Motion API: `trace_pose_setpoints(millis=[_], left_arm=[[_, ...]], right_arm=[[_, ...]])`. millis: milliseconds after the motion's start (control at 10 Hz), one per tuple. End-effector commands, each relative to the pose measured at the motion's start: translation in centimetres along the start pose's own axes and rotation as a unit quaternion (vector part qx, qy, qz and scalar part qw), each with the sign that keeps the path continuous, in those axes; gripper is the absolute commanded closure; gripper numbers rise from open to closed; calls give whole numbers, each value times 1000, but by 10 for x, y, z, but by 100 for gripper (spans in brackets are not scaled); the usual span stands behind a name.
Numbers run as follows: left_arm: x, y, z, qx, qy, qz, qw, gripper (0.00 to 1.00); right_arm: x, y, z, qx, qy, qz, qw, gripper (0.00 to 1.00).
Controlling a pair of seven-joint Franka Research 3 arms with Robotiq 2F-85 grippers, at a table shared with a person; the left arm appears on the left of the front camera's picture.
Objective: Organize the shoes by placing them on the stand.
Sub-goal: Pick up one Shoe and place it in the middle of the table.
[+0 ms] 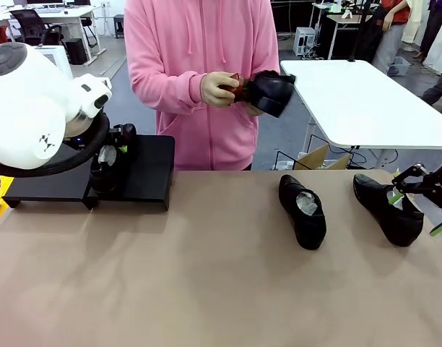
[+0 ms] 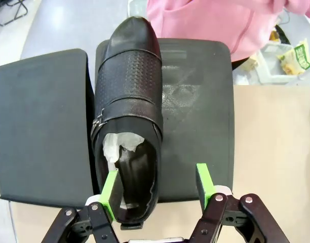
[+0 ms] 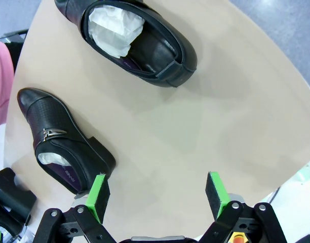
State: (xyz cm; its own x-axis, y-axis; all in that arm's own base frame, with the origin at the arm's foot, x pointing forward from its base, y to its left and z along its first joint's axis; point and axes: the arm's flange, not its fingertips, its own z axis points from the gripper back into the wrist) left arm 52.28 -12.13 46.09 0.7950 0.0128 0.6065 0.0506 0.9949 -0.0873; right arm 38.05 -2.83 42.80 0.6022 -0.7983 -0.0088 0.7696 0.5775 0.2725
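Observation:
One black shoe [image 2: 129,96] lies on the matte-black stand [image 2: 38,126], toe pointing away, white paper in its opening. My left gripper [image 2: 156,190] is open over its heel end, with one green pad [image 2: 110,195] above the opening and the other outside the shoe's side. From the front, the left gripper [image 1: 109,155] hides part of that shoe on the stand [image 1: 152,170]. Two more shoes [image 1: 304,211] [image 1: 388,210] lie on the tan table. My right gripper [image 1: 417,212] hangs open by the right one. In the right wrist view, the right gripper [image 3: 157,195] is open above bare table beside two shoes [image 3: 134,38] [image 3: 64,147].
A person in a pink hoodie stands at the far side with a fourth shoe [image 1: 273,90] in one hand and a small brown object [image 1: 235,85] in the other. A white table [image 1: 365,101] stands behind on the right. The table's front half is bare.

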Motion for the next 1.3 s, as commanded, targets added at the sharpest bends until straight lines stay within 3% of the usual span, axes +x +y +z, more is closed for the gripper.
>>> trace_pose_setpoints(millis=[0, 100, 400, 600, 700, 800, 1000, 1200], left_arm=[[5, -2, 3, 6, -8, -2, 1000, 25], [0, 0, 0, 0, 0, 0, 1000, 25], [-16, 6, 96, -20, -53, 74, 996, 25], [-22, 0, 150, -40, -38, 104, 993, 25], [-32, -10, 175, -83, -10, 92, 992, 25], [-42, -18, 196, -142, 48, 64, 987, 25], [-63, -25, 230, -261, 156, 9, 953, 25], [-72, -21, 248, -324, 226, -30, 918, 25]], right_arm=[[-1, 1, 0, 2, -3, 1, 1000, 0], [-1, 1, 0, 2, -3, 1, 1000, 0], [-1, 1, 0, 2, -3, 1, 1000, 0], [-1, 1, 0, 2, -3, 1, 1000, 0], [0, 0, 0, 0, 0, 0, 1000, 0], [2, -5, 6, 5, -1, 15, 1000, 0], [6, -8, 15, 7, -36, 53, 998, 0], [6, -8, 19, 9, -47, 74, 996, 0]])
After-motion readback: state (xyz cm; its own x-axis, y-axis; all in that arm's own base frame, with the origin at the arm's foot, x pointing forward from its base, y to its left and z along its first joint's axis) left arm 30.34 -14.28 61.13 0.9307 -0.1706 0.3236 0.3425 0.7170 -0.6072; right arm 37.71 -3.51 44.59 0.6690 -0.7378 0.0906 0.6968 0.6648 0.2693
